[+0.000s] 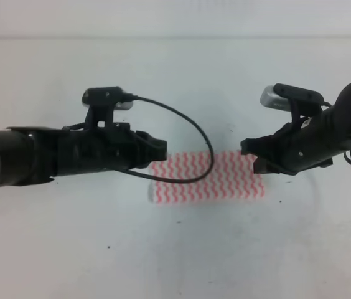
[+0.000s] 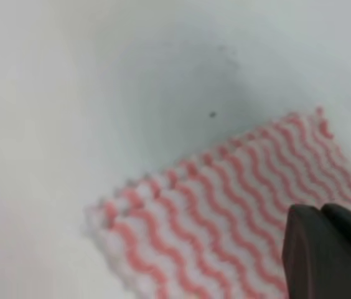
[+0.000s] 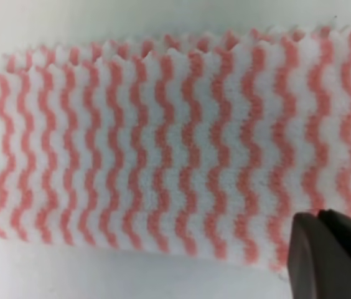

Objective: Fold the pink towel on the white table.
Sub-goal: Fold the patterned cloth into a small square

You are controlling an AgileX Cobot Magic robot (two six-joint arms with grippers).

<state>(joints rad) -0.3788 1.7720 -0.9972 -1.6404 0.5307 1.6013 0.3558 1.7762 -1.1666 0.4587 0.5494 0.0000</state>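
The pink towel [image 1: 206, 177] lies flat on the white table [image 1: 175, 249] as a wide rectangle with red-pink and white wavy stripes. In the right wrist view the pink towel [image 3: 175, 143] shows a doubled zigzag edge along its top, like two layers. My left gripper [image 1: 161, 151] hovers over the towel's left end, and its dark fingers [image 2: 306, 249] look pressed together above the cloth [image 2: 225, 212]. Over the towel's right end, my right gripper [image 1: 250, 156] also looks shut [image 3: 315, 218], holding nothing.
A black cable [image 1: 188, 124] loops from the left wrist camera across the towel's top. A few tiny dark specks [image 1: 108, 247] dot the table. The table's far edge [image 1: 175, 38] runs along the back.
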